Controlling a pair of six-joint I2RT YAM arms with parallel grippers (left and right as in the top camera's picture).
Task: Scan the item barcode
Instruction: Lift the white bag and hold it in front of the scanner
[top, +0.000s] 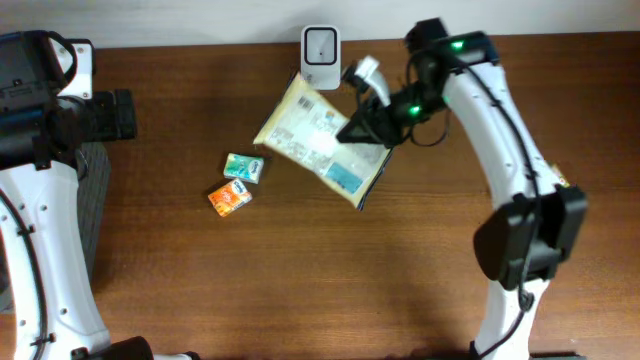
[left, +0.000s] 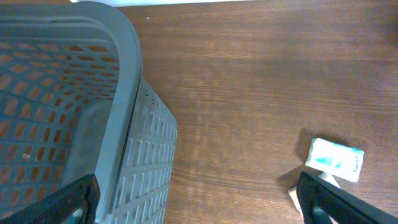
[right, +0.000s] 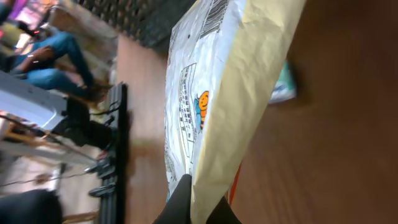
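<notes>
There are two robot arms, the left arm (top: 45, 240) and the right arm (top: 495, 110); one large yellow packet (top: 318, 138); three small packets, a teal packet (top: 243, 167), an orange packet (top: 229, 198) and a yellow-green packet, four packets in all; one white scanner (top: 320, 45); one grey perforated basket (left: 127, 81); and one wooden table (top: 300, 280).

Flat cream pouch (top: 318, 140) with a white printed face and a blue patch at its lower right corner, set diagonally, its upper corner just below the scanner (top: 320, 45). The right gripper (top: 362, 128) is clamped on the pouch's right edge. The wrist view shows the pouch nearly edge-on, with a barcode (right: 214, 14) at the top of the printed face and an orange cartoon mark lower down. The pouch appears raised off the table (top: 300, 280). The scanner is a small white unit with a rounded square window, at the table's far edge.
</notes>
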